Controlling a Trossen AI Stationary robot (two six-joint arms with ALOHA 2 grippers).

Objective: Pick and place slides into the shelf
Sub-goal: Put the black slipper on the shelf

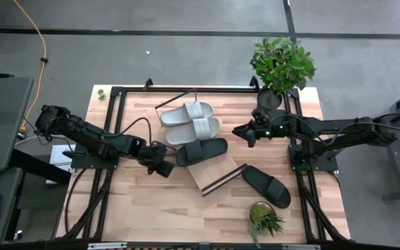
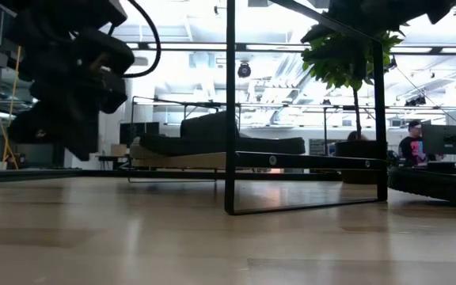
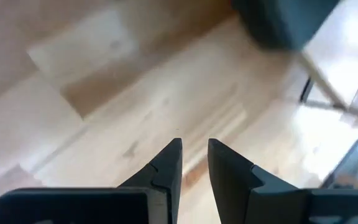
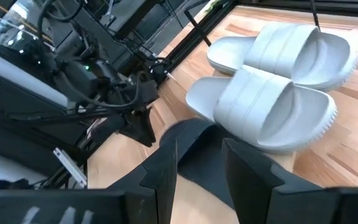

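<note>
Table [image 1: 151, 201]: no readable writing | left gripper [image 1: 164, 169] narrow, empty | right gripper [image 1: 244, 133] slightly parted, empty

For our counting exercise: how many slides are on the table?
4. Two grey slides lie side by side on the shelf, a black one beside them, another black one on the table.

A tall potted plant [image 1: 282, 68] is standing at the tabletop's [image 1: 144, 201] far right corner; a small plant [image 1: 263, 218] is sitting near its front edge.
</note>
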